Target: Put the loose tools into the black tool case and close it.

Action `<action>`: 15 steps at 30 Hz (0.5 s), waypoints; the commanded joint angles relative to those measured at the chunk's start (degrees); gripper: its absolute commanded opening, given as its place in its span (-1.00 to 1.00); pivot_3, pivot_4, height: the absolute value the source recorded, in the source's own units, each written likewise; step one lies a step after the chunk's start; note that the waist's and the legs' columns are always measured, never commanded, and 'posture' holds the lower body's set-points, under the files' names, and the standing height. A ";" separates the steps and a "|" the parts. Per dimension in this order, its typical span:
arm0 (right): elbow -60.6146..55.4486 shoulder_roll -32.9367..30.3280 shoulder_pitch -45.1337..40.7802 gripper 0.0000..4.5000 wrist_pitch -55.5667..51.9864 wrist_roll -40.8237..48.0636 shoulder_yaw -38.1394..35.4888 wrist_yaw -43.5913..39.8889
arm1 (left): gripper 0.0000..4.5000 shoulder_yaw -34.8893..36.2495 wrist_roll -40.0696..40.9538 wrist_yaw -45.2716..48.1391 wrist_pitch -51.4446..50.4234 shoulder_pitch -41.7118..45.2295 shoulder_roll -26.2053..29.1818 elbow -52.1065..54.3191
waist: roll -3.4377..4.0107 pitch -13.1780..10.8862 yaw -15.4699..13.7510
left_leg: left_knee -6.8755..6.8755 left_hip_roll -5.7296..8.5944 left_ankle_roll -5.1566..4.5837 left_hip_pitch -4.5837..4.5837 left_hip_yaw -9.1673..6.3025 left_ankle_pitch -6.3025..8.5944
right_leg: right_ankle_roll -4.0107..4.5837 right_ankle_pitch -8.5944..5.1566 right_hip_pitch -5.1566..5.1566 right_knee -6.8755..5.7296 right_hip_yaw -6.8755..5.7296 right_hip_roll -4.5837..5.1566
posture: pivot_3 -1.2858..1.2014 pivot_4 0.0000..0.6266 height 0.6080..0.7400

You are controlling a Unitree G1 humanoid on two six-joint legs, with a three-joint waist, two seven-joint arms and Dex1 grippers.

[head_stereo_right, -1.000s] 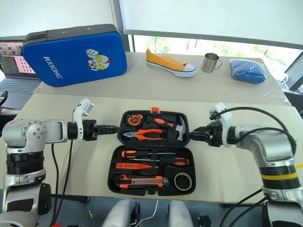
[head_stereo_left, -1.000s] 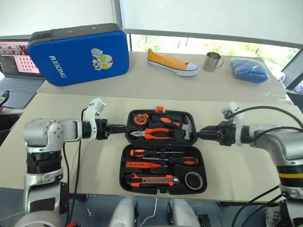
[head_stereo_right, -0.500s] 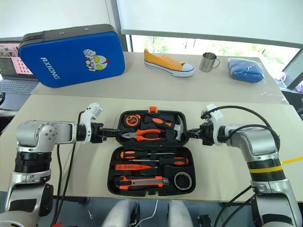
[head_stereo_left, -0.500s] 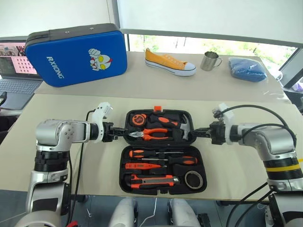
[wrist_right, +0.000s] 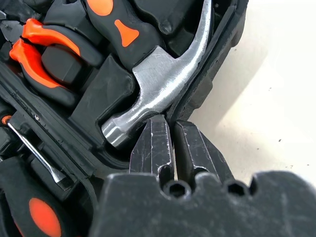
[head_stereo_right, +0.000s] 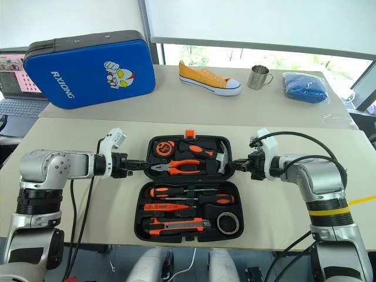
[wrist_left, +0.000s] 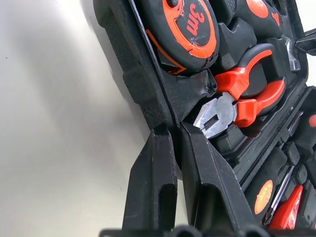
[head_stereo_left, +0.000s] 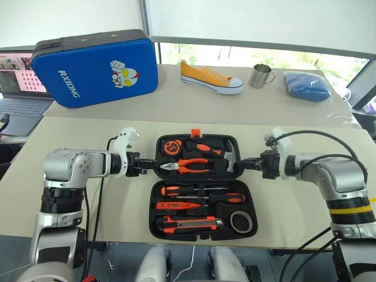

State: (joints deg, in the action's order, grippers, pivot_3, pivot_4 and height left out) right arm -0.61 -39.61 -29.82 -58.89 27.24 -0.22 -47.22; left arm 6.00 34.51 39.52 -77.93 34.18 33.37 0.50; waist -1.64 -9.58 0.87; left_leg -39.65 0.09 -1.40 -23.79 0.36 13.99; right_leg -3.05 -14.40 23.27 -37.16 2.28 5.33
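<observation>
Both end effectors sit pinched on the far half of the black tool case (head_stereo_left: 202, 194), one per side. Left end effector (head_stereo_left: 151, 167) has its fingers (wrist_left: 153, 187) nearly together, clamped on the left rim wall beside the pliers (head_stereo_left: 188, 165) jaws. Right end effector (head_stereo_left: 247, 164) likewise, fingers (wrist_right: 153, 143) almost touching, nipping the right rim just next to the steel hammer (head_stereo_left: 220, 154) head.

Case lies open flat on the beige surface (head_stereo_left: 294, 205), near edge, between the arms. Orange latch (head_stereo_left: 195, 134) sticks up on the far rim. Far half holds tape measure (head_stereo_left: 174, 147), pliers, hammer. Near half holds all the loose items, each in a recess:
- two black-and-orange screwdrivers (head_stereo_left: 202, 194), top rows
- slim orange tester screwdriver (head_stereo_left: 179, 205), under them
- utility knife (head_stereo_left: 191, 223), nearest row
- small black tape roll (head_stereo_left: 241, 221), near right corner

Case is not closed.

Second surface behind carries a blue zip case (head_stereo_left: 97, 67) with a cartoon figure, standing on edge, a yellow sneaker (head_stereo_left: 211, 77), a metal mug (head_stereo_left: 263, 75), and a folded blue cloth (head_stereo_left: 309, 86). Laptop (head_stereo_left: 20, 82) is at far left, partly hidden by the blue case.
</observation>
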 commanded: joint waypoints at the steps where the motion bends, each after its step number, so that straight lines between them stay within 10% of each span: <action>1: -5.60 3.21 -2.64 -1.00 5.86 1.43 -3.31 1.96 | -0.96 1.24 2.13 2.53 9.83 1.08 -2.81 6.24 | -0.01 -0.01 -0.08 | 0.00 0.00 0.01 -0.03 0.00 0.00 | 0.00 0.00 0.03 -0.01 0.00 0.01 | 0.03 -0.52 0.98; 15: -7.01 6.59 5.38 -1.00 30.33 -12.56 -1.94 9.18 | -0.96 -9.37 -16.91 4.75 52.81 -9.42 -4.90 8.40 | -0.01 -0.01 -0.47 | 0.06 0.06 0.12 -1.11 0.11 -0.13 | -0.06 0.24 1.09 -0.01 0.04 0.05 | 0.03 -0.52 0.98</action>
State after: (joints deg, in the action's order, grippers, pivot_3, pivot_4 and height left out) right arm -2.98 -33.92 -26.09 -34.62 15.68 -3.43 -38.01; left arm -0.23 18.93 41.55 -33.53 25.34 29.83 6.12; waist -1.65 -9.60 0.40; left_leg -39.57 0.15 -1.29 -24.91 0.48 13.87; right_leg -3.11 -14.15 24.36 -37.17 2.32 5.38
